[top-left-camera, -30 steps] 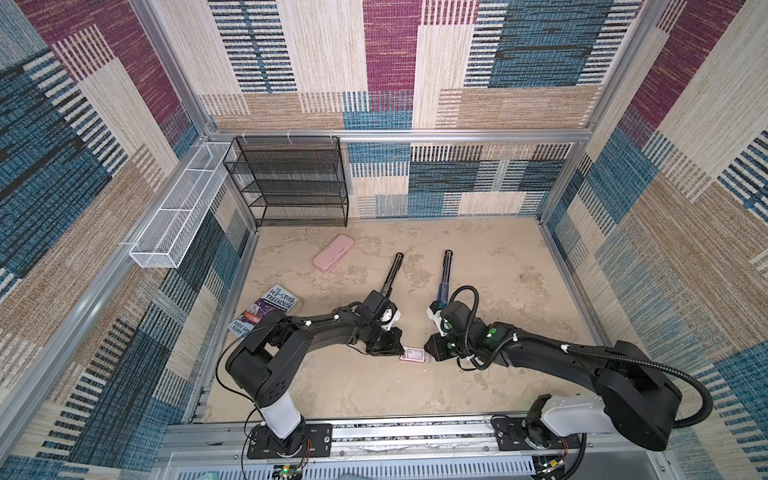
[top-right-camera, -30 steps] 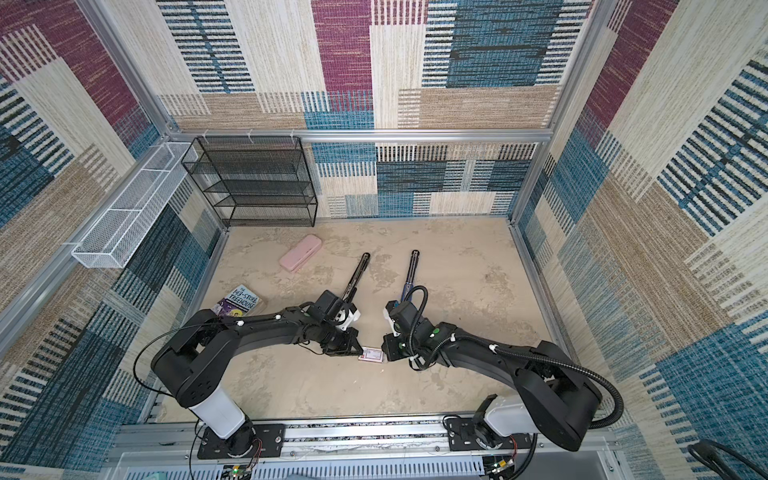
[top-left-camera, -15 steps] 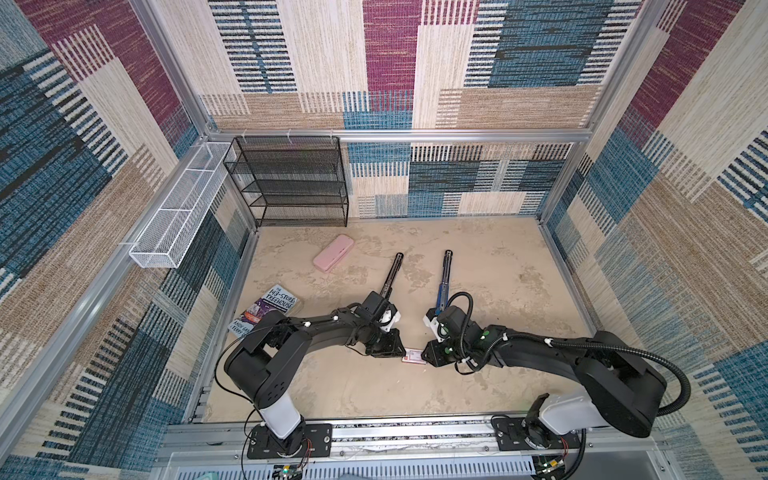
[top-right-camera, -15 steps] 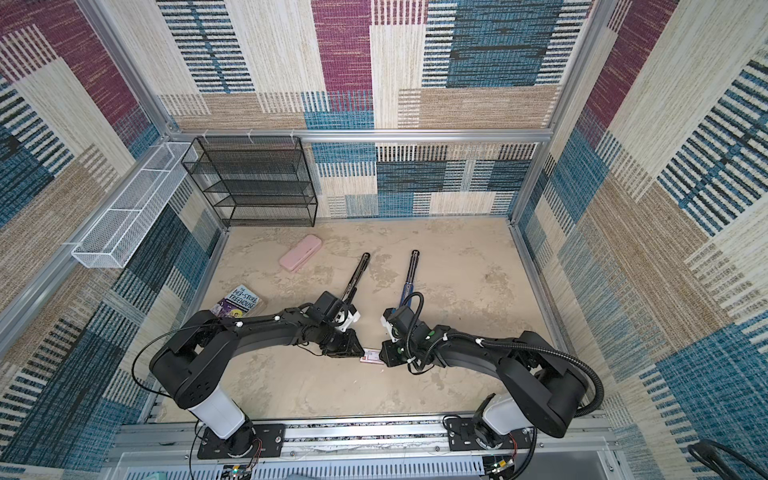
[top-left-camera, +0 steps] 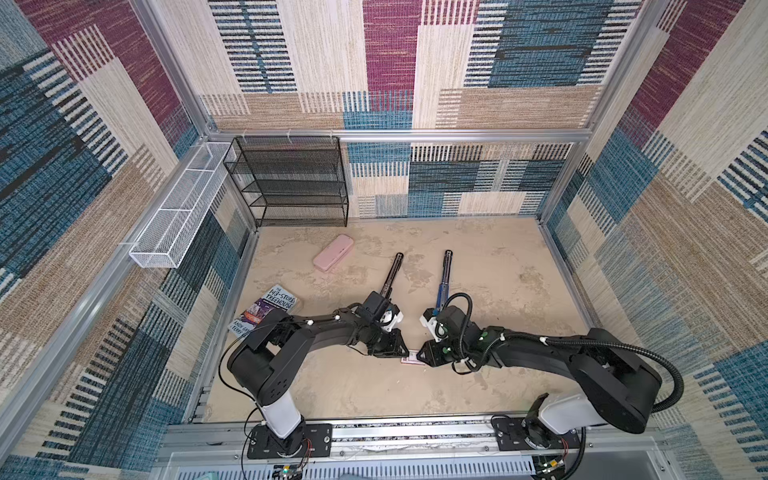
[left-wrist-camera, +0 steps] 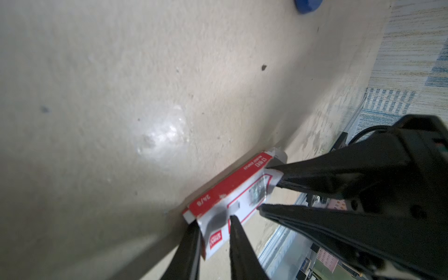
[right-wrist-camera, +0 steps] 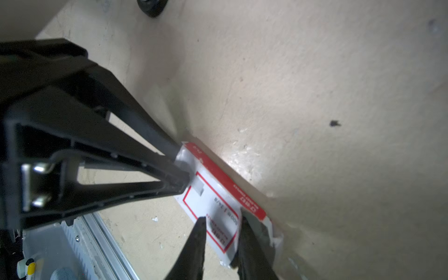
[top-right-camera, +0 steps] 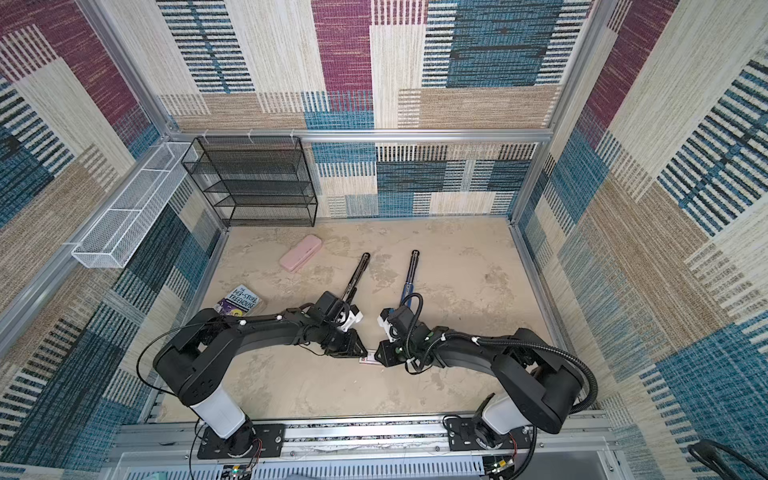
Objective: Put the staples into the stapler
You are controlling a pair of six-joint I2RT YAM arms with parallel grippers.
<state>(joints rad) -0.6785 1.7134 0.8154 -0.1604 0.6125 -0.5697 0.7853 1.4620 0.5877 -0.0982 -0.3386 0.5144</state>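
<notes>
The small white and red staples box (top-left-camera: 411,358) (top-right-camera: 369,360) lies on the beige table near the front middle; the staples themselves are hidden. My left gripper (top-left-camera: 404,354) (left-wrist-camera: 213,221) comes in from the left and its narrow jaws stand part open around one end of the box (left-wrist-camera: 230,184). From the right, my right gripper's jaws stand part open at the other end (right-wrist-camera: 211,194), by its torn flap. Two staplers lie behind them: a black one (top-left-camera: 392,274) and a blue one (top-left-camera: 443,276). Both wrists hide their near ends.
A pink oblong case (top-left-camera: 333,258) lies at the back left, and a paperback book (top-left-camera: 266,309) by the left wall. A black mesh shelf (top-left-camera: 291,183) and a white wire basket (top-left-camera: 178,208) stand at the back left corner. An aluminium rail (top-left-camera: 415,430) borders the front.
Both grippers have opened a little; a second ago they were already at the box's ends, now their tips are on it. The box has barely moved.
</notes>
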